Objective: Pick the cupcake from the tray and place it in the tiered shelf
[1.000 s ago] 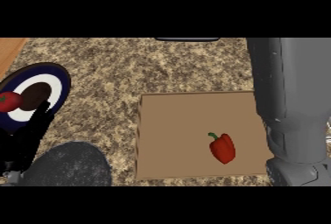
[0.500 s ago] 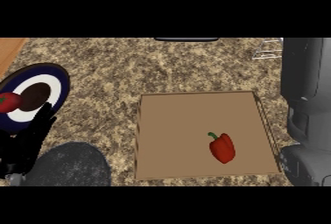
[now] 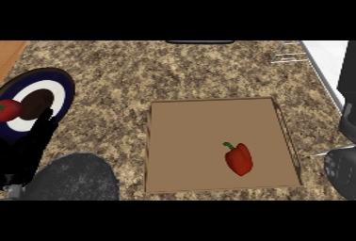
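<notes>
My left hand (image 3: 29,143) shows at the counter's (image 3: 111,75) left edge. It is open, with its black fingers (image 3: 47,117) straight and pointing away from me, and it holds nothing. The fingertips overlap the near rim of a round plate (image 3: 61,82) in this view, but I cannot tell whether they touch it. The grey left forearm (image 3: 73,179) comes in behind the hand at the near left corner. The plate has a navy rim and a white ring, and a dark brown round shape (image 3: 35,104) that I cannot identify lies in its middle. A red thing (image 3: 7,109), cut off by the view's left side, lies just beside that shape. The brown tray (image 3: 201,127) lies flat on the right half of the counter, nearer the near edge than the far one. The only thing I see on it is a red pepper (image 3: 238,159) with a green stem. The pepper lies towards the tray's near right corner, clear of the rim. Where the cupcake is I cannot tell from this view. A few thin bars of the wire shelf (image 3: 288,52) show at the counter's far right corner, well apart from the tray. Of my right side only the grey right forearm (image 3: 342,169) shows, at the right edge just beside the tray's near right corner. The right hand is out of view.
</notes>
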`<state>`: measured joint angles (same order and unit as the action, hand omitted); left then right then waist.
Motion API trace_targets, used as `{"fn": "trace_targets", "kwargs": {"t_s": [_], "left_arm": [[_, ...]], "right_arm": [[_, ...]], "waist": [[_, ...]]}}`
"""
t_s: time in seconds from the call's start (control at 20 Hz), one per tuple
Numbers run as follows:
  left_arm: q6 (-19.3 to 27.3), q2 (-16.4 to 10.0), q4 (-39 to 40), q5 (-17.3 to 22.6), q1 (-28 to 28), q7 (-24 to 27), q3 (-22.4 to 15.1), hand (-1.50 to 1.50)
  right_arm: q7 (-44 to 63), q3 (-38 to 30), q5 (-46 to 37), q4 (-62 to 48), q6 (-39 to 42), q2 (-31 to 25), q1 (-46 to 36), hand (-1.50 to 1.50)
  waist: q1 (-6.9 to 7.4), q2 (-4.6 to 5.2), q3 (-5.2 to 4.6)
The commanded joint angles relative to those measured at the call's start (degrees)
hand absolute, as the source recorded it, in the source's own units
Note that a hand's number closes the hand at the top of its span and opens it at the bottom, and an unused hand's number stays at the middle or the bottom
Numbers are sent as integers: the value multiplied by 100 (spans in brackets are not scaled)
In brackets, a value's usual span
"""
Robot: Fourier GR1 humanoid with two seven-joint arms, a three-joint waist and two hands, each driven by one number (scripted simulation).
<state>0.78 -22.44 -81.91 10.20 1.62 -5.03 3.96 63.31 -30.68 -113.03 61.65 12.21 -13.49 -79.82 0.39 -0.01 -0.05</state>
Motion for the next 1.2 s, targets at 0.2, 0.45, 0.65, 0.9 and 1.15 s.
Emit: {"fn": "trace_targets", "kwargs": {"t_s": [0.2, 0.45, 0.65, 0.9, 1.15], "left_arm": [[-213, -49, 67, 80, 52, 109, 144, 0], [-148, 49, -37, 4, 86, -19, 105, 0], [-118, 156, 294, -99, -75, 167, 141, 0], [-320, -94, 297, 48, -150, 74, 366, 0], [-219, 182, 26, -123, 125, 89, 201, 0]], "right_arm": [[244, -450, -56, -93, 287, -488, 424, 150], [-163, -813, 332, -111, -297, -953, 561, 150], [163, -814, 427, 118, -573, -610, 967, 150], [307, -1229, 438, 202, -1102, -881, 1482, -150], [-34, -1103, 694, 157, -648, -846, 1876, -150]], "waist": [[-21, 1, 3], [11, 11, 6], [-12, 6, 3], [-4, 20, 6], [1, -1, 5]]}}
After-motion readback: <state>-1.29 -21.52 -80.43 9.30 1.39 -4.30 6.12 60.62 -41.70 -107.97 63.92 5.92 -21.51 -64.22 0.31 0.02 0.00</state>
